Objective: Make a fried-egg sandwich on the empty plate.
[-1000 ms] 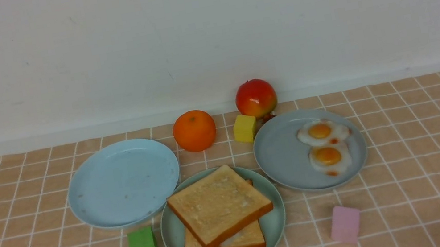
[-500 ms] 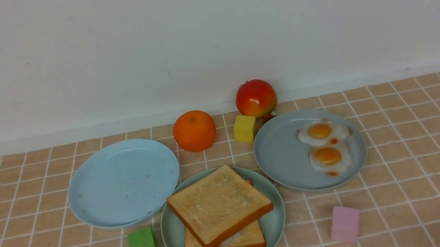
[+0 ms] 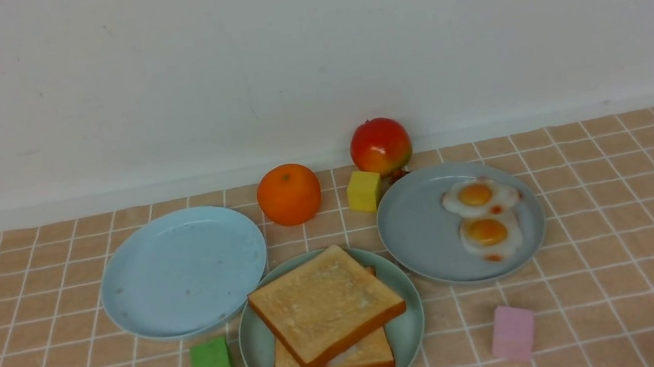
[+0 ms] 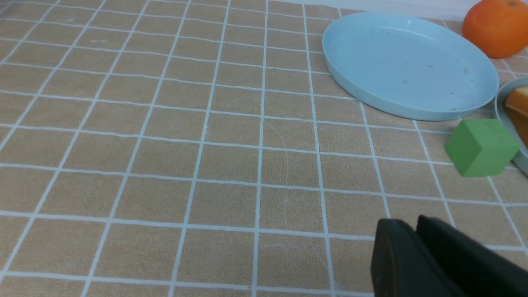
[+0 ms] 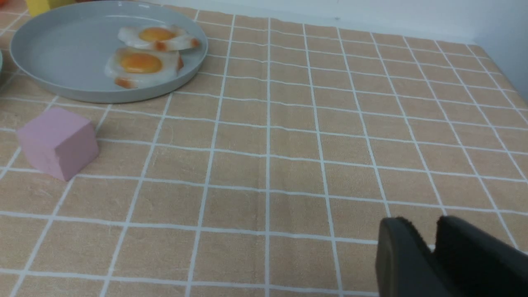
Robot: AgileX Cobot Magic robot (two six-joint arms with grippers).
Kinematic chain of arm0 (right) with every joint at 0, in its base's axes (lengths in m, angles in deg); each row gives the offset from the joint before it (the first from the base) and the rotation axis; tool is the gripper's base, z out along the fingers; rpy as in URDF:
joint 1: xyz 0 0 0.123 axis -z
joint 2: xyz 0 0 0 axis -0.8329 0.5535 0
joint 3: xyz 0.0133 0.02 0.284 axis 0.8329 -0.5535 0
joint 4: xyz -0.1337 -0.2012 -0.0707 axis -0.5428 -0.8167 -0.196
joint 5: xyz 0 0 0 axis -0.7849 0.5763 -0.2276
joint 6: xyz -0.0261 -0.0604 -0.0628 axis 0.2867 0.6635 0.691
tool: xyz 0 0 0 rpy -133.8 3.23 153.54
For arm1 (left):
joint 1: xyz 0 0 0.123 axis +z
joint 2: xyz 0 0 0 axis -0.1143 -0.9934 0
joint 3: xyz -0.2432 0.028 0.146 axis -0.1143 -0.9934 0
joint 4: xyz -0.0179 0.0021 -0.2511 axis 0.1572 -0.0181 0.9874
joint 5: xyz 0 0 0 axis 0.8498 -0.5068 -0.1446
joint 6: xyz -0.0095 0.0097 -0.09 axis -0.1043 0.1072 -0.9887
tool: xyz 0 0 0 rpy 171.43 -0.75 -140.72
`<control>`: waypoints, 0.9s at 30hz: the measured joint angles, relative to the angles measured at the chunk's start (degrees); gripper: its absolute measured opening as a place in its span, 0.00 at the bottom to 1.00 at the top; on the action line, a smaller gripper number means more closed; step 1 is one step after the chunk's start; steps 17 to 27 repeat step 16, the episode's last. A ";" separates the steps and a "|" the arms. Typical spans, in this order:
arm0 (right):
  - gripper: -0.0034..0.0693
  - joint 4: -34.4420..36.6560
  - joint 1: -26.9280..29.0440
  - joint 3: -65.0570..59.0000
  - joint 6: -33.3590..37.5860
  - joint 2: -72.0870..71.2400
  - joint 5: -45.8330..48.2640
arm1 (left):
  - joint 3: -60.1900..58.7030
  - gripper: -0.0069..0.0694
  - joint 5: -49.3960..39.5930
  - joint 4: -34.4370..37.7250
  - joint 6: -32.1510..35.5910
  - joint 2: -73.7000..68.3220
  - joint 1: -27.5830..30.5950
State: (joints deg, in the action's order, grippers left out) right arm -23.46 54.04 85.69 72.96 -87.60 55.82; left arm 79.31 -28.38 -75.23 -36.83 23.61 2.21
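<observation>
Two toast slices sit stacked on the green plate (image 3: pixel 408 330), both fried eggs still on the grey plate, so the sandwich is yet to be made; the left gripper (image 4: pixel 414 231) looks nearly closed, the right gripper (image 5: pixel 433 235) a bit open, both empty.

Left gripper (image 4: pixel 414 231) hangs low over the bench, jaws nearly together; right gripper (image 5: pixel 431 237) jaws slightly parted, empty.

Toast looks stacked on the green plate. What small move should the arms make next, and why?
Probably move an arm toward the toast to start the sandwich. Two golden toast slices already lie stacked on the round mint-green plastic plate, both fried eggs still on the grey plate. The left tool and right tool hang over bare cloth, gripping nothing.
</observation>
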 joint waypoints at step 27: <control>0.29 0.00 0.00 0.00 0.00 0.00 0.05 | 0.00 0.21 0.00 0.00 0.00 0.00 0.00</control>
